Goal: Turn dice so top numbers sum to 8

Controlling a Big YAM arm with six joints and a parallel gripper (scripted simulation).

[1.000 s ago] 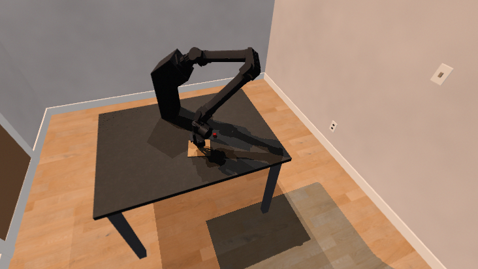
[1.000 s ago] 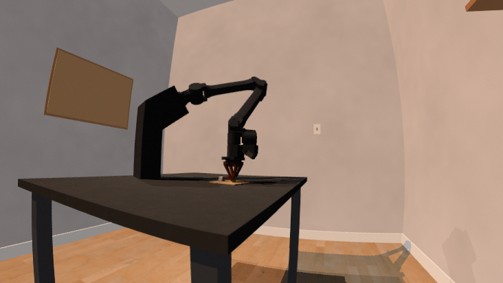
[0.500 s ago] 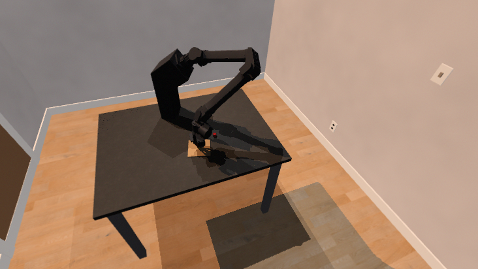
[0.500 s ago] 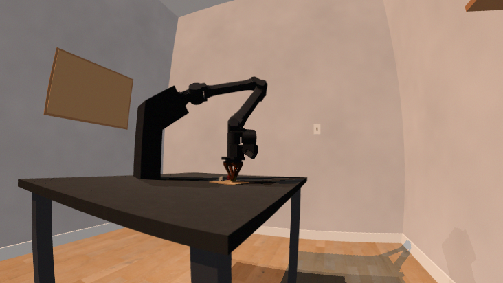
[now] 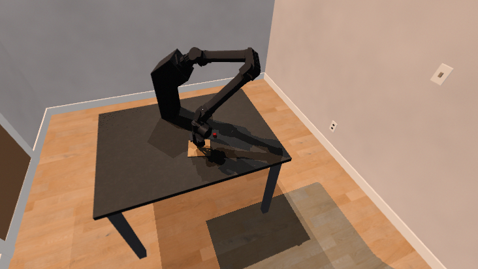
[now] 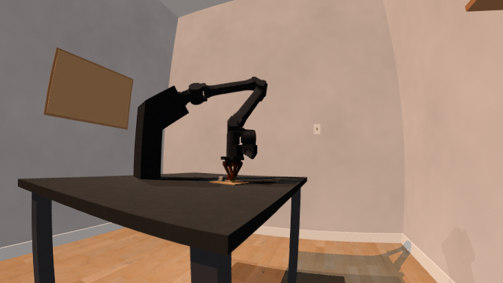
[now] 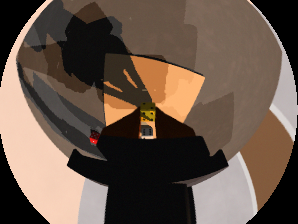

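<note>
The black arm (image 5: 224,55) (image 6: 230,85) bends high like an elbow. Its gripper (image 5: 200,145) (image 6: 231,178) (image 7: 147,110) points straight down, fingers pinched nearly together, maybe tight, though the tips look tiny.

Dark table (image 5: 133,160) (image 6: 140,207) (image 7: 240,50): tan mat (image 5: 193,152) (image 6: 240,183) (image 7: 187,90) lying flat, red die (image 5: 214,134) (image 7: 94,138) near, off mat.

A black jointed robot arm (image 6: 230,85) reaches over a dark rectangular desk (image 6: 140,207), its reddish-brown claw (image 6: 231,179) pointing down at a thin, flat tan mat (image 6: 239,183).
</note>
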